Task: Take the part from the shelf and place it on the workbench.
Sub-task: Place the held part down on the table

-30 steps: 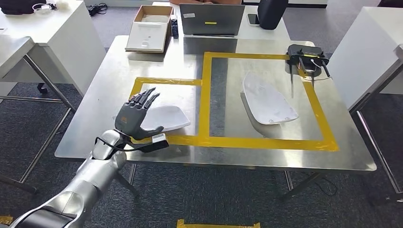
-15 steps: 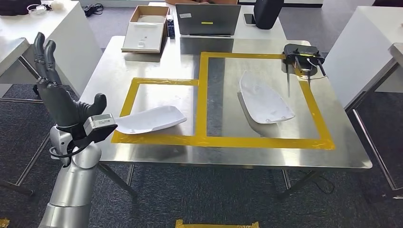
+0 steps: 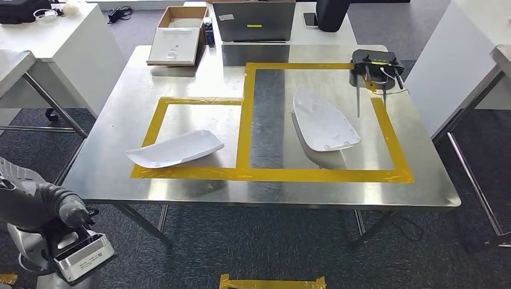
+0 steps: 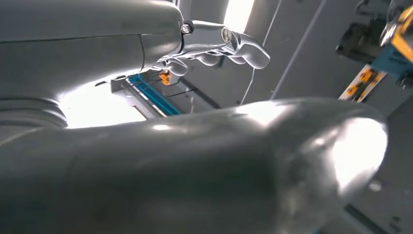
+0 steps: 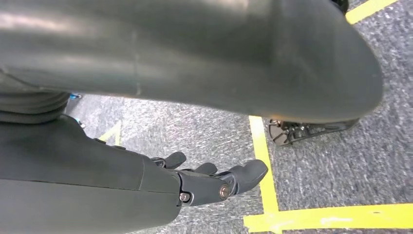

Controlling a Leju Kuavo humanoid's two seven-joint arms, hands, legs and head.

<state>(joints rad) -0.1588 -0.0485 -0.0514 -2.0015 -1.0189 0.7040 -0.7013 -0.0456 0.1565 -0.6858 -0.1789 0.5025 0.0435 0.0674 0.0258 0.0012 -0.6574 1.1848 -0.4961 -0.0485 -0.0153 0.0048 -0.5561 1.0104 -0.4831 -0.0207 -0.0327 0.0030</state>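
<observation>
Stainless-steel workbench carries two yellow tape rectangles, as the head view shows. One white curved plastic part lies in the smaller rectangle nearer the robot's left, its left tip overlapping the tape border. A second white shell-shaped part rests inside the larger rectangle, well apart from the first. A black device with cables sits on the far right corner of the tape, and an open cardboard box and a grey laptop stand at the far edge. The left hand is visible in the left wrist view with fingers extended and apart, holding nothing; the head view shows instead the left arm lowered beside the bench. The right hand hangs over grey carpet with yellow floor tape, fingers loosely extended, empty.
</observation>
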